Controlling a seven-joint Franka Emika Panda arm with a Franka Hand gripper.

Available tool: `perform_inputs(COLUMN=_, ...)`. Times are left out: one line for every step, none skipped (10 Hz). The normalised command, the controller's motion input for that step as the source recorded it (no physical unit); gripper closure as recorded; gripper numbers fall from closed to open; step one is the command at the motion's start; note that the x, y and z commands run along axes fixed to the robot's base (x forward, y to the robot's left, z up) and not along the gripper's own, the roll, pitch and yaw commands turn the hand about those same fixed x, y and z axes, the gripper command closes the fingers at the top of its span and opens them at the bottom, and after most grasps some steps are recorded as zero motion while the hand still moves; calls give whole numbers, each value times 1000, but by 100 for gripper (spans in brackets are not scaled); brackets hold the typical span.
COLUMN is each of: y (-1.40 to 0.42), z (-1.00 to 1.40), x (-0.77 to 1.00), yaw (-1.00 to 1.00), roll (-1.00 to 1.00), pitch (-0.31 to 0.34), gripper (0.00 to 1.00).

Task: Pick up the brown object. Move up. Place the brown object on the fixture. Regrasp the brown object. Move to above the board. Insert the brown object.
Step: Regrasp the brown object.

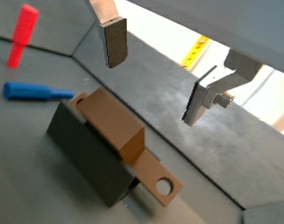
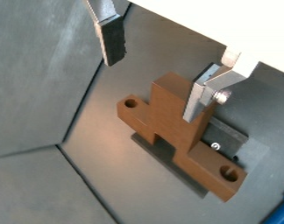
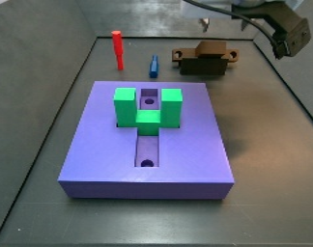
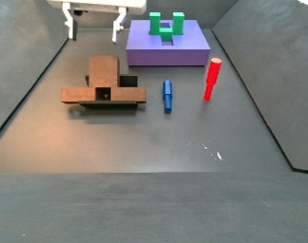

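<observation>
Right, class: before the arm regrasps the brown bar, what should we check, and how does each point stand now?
1. Gripper open, holding nothing: ok.
2. Brown bar resting on the fixture: ok.
3. Gripper clear above the bar, not touching it: ok.
4. Fingers lined up either side of the bar: cannot tell.
5. Groove in the board free behind the green block: ok.
6. Red peg and blue peg away from the bar: ok.

In a side view the gripper (image 4: 96,26) is cut off at twelve o'clock; only its fingers show. The brown bar (image 3: 205,53) hides most of the fixture (image 3: 198,68) beneath it. The blue peg (image 2: 281,213) is clipped at five o'clock.
</observation>
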Motion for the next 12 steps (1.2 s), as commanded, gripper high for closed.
perform_inputs(y=0, z=-177, x=-157, yaw=263, roll=-197, pitch=-151, gripper=0)
perform_inputs(y=0, z=-177, x=0, yaw=0, roll=0, pitch=-20, gripper=0)
perform_inputs(y=0, z=-277, x=-17, yaw=-69, roll=43, pitch=-3, gripper=0)
perform_inputs(y=0, z=-294, x=0, yaw=-31, roll=63, pitch=0, gripper=0)
perform_inputs(y=0, z=-260, x=0, yaw=-17, roll=114, pitch=0, gripper=0)
perform_inputs(y=0, z=-289, x=0, yaw=-34, roll=120, pitch=0, gripper=0)
perform_inputs(y=11, z=-209, x=-123, yaw=129, roll=0, pitch=-103, gripper=0)
perform_inputs(y=0, z=-137, x=-17, yaw=286, roll=0, pitch=-51, gripper=0)
perform_inputs(y=0, z=-166, x=117, yaw=100, roll=0, pitch=0, gripper=0)
perform_inputs(y=0, z=-149, x=191, yaw=0, roll=57, pitch=0, gripper=0)
perform_inputs(y=0, z=-217, x=46, yaw=63, roll=140, pitch=-3, gripper=0)
perform_inputs(y=-31, z=-243, x=74, yaw=163, roll=163, pitch=0, gripper=0)
